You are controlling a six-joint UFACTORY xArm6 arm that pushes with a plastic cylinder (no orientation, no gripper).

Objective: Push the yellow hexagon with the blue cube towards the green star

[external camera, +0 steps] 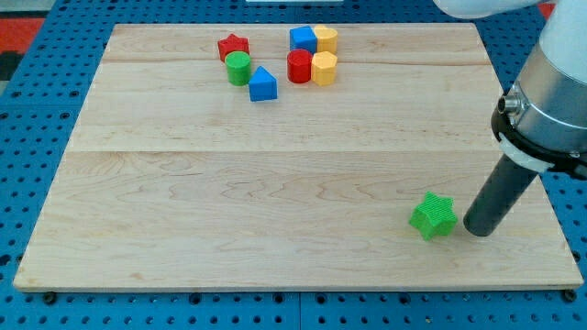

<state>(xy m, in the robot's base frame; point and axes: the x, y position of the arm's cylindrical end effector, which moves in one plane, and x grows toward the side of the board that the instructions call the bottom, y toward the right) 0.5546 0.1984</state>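
Note:
The blue cube [303,38] sits at the view's top, touching a yellow block [326,39] on its right. The yellow hexagon [324,68] lies just below them, touching a red block [300,66] on its left. The green star [433,215] lies far off at the view's lower right. My tip [478,228] rests on the board just right of the green star, a small gap between them, far from the blue cube and yellow hexagon.
A red star [233,46], a green cylinder [238,68] and a blue triangular block [262,84] sit left of the cluster at the top. The wooden board [183,202] lies on a blue pegboard; its right edge is close to my tip.

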